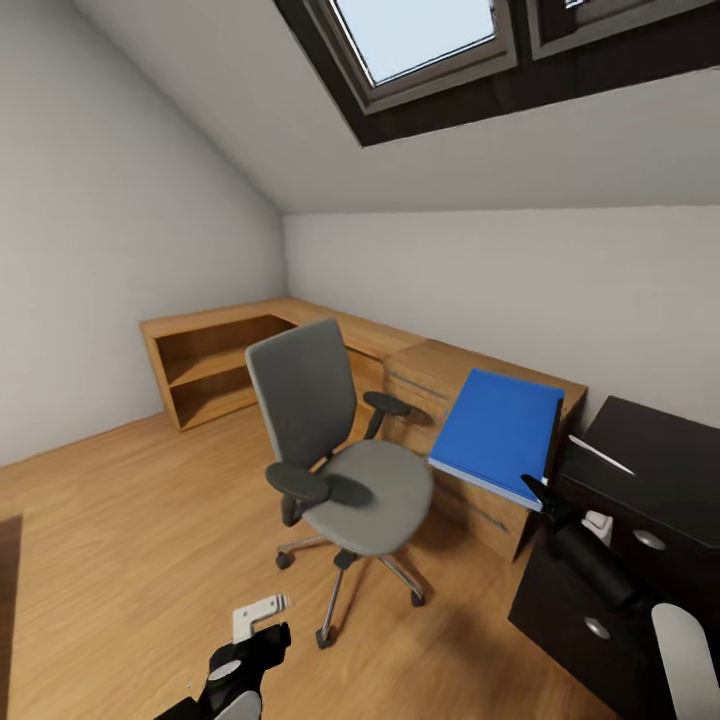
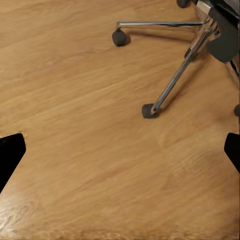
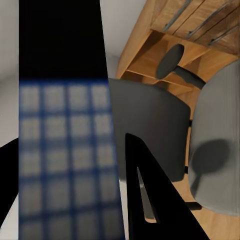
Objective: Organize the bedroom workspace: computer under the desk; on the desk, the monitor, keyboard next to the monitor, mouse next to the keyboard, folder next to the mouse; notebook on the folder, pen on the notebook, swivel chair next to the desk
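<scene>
We see our right gripper clenched on the blue folder — lifted between swivel chair and desk | pen lies on desk | left gripper spread wide, empty — low over floor | oak shelf unit bare inside

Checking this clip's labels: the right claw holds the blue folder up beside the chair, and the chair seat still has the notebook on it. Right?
Not quite. In the head view the right claw does hold the folder up beside the swivel chair, but the chair seat is bare.
</scene>
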Available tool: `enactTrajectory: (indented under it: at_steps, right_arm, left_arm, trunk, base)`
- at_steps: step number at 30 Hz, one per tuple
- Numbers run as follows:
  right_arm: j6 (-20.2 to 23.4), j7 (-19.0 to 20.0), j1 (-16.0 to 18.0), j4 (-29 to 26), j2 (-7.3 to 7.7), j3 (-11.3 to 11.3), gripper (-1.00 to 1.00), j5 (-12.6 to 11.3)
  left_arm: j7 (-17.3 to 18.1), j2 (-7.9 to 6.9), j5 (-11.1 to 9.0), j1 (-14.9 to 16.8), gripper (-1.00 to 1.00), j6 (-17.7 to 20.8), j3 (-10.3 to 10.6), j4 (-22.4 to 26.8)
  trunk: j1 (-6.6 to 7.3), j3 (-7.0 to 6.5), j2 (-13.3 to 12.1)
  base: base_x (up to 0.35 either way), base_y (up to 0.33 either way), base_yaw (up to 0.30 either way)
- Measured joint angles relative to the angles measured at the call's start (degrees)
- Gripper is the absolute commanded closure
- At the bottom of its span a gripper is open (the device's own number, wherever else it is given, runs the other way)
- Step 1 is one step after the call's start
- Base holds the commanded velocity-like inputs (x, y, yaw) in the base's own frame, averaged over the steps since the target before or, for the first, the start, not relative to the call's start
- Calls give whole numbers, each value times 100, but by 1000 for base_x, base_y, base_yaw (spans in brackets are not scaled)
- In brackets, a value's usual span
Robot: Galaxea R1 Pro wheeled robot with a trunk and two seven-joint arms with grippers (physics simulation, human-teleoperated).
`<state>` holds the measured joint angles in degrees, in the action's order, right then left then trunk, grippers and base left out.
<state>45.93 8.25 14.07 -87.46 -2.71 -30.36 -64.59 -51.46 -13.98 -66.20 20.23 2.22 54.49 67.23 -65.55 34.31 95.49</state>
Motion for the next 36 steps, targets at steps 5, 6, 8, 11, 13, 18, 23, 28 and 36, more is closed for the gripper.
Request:
enactTrajectory:
  at_steps: [5,6,8,11,13,18,23,28,36]
  right_arm:
    - [0,-6,0,-26,-10,-1,100,3]
    - [0,-8,0,-30,-11,-1,100,4]
    - [0,-12,0,-33,-12,-3,100,6]
    - [0,-14,0,-34,-12,0,100,6]
    - [0,-14,0,-35,-12,1,100,7]
    - [-3,-15,0,-35,-12,0,100,14]
    - [-56,-7,0,-14,-6,-4,100,26]
    - [-93,-5,0,-3,10,-74,100,32]
    - [-115,-134,0,7,14,-425,100,30]
  left_arm:
    - [2,679,36,0,-100,742,-453,-973]
    - [5,771,43,0,-100,852,-489,-1141]
    - [9,872,53,0,-100,957,-496,-1422]
    - [12,924,54,1,-100,900,-404,-1721]
    - [42,940,33,0,-100,508,-96,-2112]
    - [1117,1095,52,-1,-100,-725,757,-3569]
    - [2587,1519,41,1,-100,-1256,900,-5182]
    - [2782,1584,45,3,-100,-1246,914,-5416]
    - [2797,1585,29,3,-100,-2086,924,-5451]
  trunk:
    - [110,-90,-200]
    - [132,-108,-241]
    - [176,-144,-321]
    - [242,-198,-441]
    - [286,-233,-521]
    - [396,-323,-722]
    - [505,-413,-922]
    - [615,-503,-1123]
    - [791,-644,-1444]
  base:
    - [0,0,-269]
    - [0,0,-269]
    - [0,0,-268]
    - [0,0,-268]
    - [0,0,-268]
    - [0,0,-268]
    - [0,0,-269]
    - [0,0,-269]
    - [0,0,-276]
